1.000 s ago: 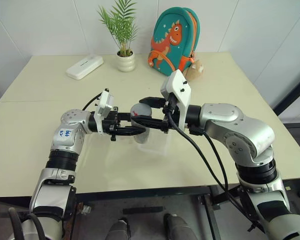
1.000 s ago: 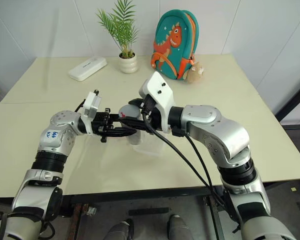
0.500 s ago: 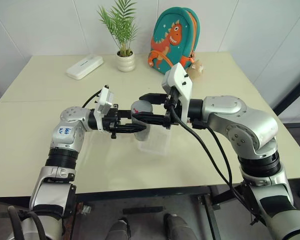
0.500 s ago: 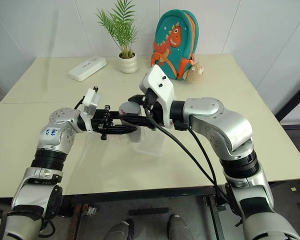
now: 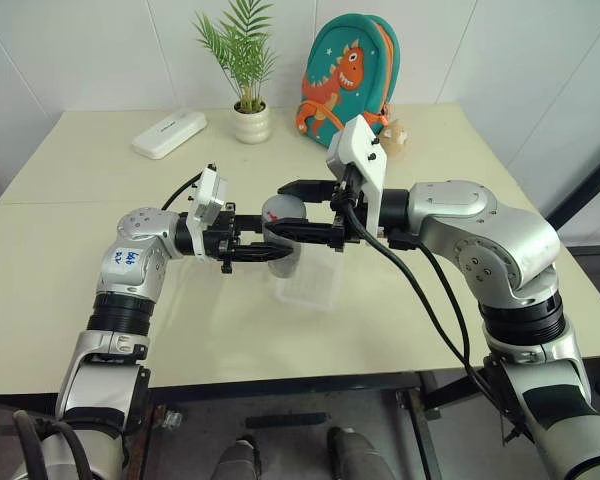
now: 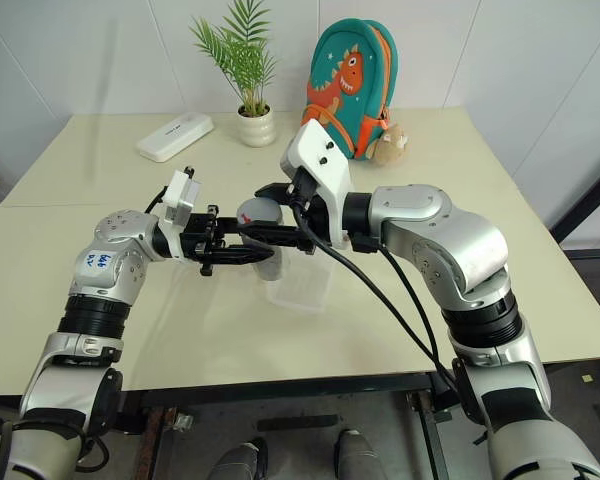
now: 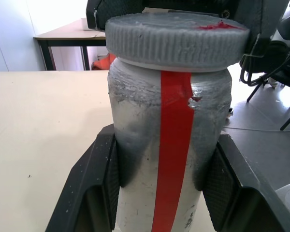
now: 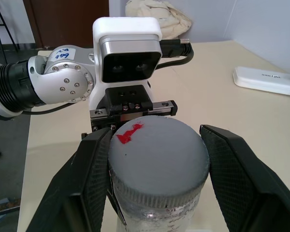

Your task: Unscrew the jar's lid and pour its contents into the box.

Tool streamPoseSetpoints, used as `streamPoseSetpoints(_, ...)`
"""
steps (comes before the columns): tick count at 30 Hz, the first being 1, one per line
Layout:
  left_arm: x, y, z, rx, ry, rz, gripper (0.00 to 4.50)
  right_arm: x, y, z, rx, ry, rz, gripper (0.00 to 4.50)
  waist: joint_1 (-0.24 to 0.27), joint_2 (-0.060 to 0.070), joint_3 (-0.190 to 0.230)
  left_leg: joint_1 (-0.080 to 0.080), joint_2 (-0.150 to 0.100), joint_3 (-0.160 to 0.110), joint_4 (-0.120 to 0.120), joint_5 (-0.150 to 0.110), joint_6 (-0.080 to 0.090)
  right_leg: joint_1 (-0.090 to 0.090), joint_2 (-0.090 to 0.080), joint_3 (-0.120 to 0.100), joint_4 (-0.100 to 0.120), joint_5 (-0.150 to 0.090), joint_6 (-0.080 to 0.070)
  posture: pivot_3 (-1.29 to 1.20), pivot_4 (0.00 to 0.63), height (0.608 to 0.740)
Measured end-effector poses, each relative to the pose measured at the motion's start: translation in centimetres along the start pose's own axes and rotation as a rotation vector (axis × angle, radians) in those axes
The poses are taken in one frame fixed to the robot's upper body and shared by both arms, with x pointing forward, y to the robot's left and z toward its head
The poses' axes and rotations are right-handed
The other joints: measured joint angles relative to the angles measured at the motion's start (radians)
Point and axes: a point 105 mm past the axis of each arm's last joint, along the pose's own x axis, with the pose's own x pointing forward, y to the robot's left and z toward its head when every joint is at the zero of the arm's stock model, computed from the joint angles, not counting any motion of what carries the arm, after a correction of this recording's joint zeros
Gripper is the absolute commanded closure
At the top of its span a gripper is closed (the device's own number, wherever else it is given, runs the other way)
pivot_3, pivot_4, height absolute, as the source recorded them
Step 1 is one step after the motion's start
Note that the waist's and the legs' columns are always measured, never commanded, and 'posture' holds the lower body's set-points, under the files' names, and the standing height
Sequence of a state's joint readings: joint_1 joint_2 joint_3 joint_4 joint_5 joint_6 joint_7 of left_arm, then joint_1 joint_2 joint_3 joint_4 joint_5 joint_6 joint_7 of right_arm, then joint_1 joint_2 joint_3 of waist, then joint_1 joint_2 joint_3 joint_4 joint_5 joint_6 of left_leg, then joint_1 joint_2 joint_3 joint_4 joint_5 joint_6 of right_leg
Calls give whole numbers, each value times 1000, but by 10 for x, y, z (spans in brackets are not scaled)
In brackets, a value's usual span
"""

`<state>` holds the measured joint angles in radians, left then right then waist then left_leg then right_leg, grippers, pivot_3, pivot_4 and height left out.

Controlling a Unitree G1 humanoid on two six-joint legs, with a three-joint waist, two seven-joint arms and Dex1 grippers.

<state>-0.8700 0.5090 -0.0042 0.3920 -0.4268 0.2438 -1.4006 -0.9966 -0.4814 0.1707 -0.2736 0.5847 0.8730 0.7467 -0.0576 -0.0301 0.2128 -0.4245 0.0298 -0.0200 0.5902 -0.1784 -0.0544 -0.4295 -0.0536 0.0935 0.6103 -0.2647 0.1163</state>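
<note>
Two grippers share the small clear plastic jar with a red stripe (image 7: 171, 159), held upright just above the shallow clear plastic square box (image 5: 310, 285): the left gripper (image 5: 265, 255) clamps its body, the right gripper (image 8: 154, 164) pinches the round grey ribbed lid (image 8: 157, 162). To unscrew cleanly, I would keep the jar steady over the box and twist only the cap, lifting once the thread frees.

Grey lid (image 8: 157, 157) with a red smear on top sits between the right gripper's (image 8: 157, 169) two black fingers (image 8: 94, 179), both pressed against its ribbed edge. Behind it is the left gripper (image 8: 130, 108) with its white camera block, and a white oblong case (image 8: 267, 80) lies on the table (image 8: 208, 92).
</note>
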Motion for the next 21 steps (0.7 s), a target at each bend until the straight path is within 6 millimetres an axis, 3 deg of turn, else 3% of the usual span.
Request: streamPoseSetpoints(21,2,1,7,-42,-8,-2,2623,-1,-3,6,-41,-33,12,1963,0,0,0,0,0,0,0,0,0,0,0,0,0,0,0,0,150,740)
